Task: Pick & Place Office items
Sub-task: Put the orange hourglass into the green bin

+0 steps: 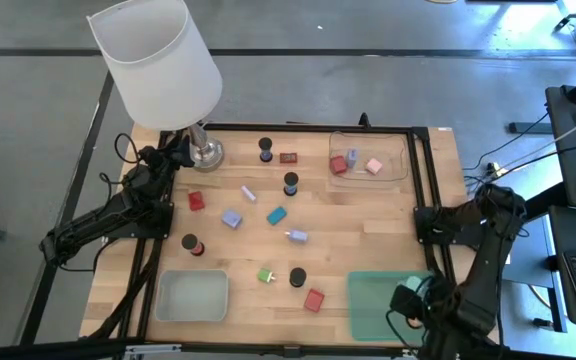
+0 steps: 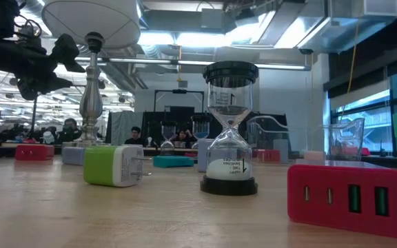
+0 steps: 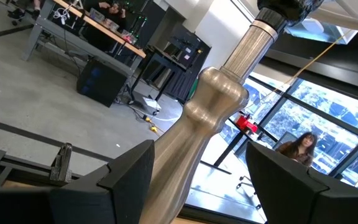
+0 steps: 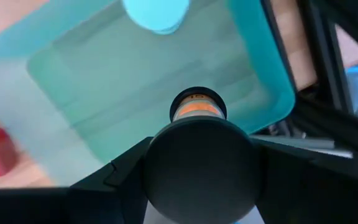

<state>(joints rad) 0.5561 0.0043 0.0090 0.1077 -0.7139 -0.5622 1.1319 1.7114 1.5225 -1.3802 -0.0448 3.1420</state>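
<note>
The right gripper [image 4: 197, 155], clamped on a small hourglass [image 4: 197, 111], hangs over the teal tray [image 4: 253, 68] directly below it (left gripper [image 3: 197, 180] open astride the lamp stem [image 3: 213, 115]); released at a tilt, the hourglass might topple or roll.

Lamp [image 1: 158, 55], clear tray [image 1: 393, 170], grey tray [image 1: 192, 297]

High view straight down; low view table-level; both share lamp [image 1: 158, 60], wrists close-up.
</note>
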